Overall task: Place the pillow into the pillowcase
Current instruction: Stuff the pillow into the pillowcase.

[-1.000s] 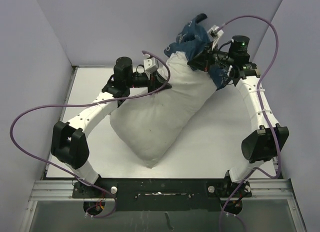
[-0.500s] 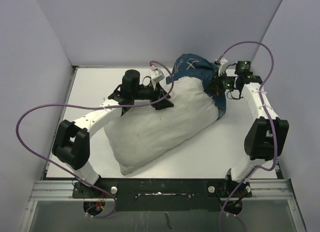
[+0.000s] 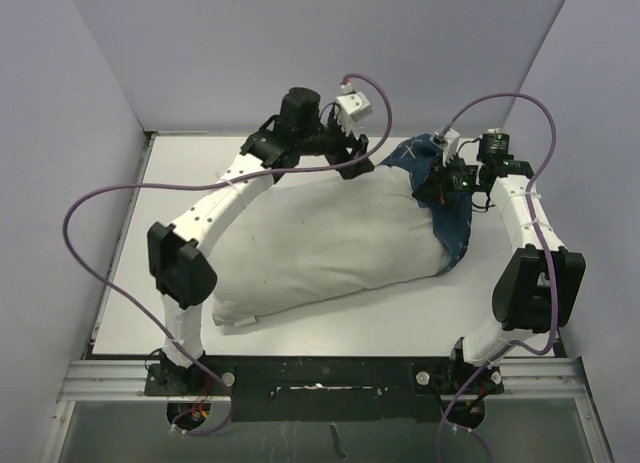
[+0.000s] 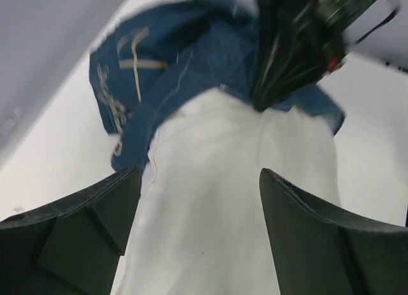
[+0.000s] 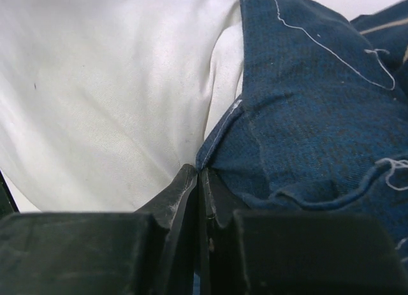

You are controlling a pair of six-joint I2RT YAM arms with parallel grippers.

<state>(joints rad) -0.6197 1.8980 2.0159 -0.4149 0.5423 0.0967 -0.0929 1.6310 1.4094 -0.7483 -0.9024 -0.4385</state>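
Observation:
The white pillow (image 3: 320, 243) lies slantwise on the table, its right end tucked inside the navy pillowcase (image 3: 455, 223). My right gripper (image 3: 437, 191) is shut on the pillowcase's hem at the pillow's upper right. In the right wrist view the closed gripper (image 5: 201, 174) pinches the blue hem (image 5: 306, 116) where it meets the pillow (image 5: 108, 85). My left gripper (image 3: 358, 161) hangs open above the pillow's far edge, holding nothing. In the left wrist view that gripper (image 4: 199, 180) straddles empty air over the pillow (image 4: 217, 199), with the pillowcase (image 4: 166, 72) beyond.
The white table (image 3: 180, 183) is closed in by grey walls on the left, back and right. Purple cables (image 3: 100, 198) loop from both arms. A metal rail (image 3: 320, 368) runs along the near edge by the arm bases.
The pillow has come down from a steep tilt to lie flatter on the table. My left gripper opened, let go and moved slightly toward the back. The right gripper lowered, holding the pillowcase.

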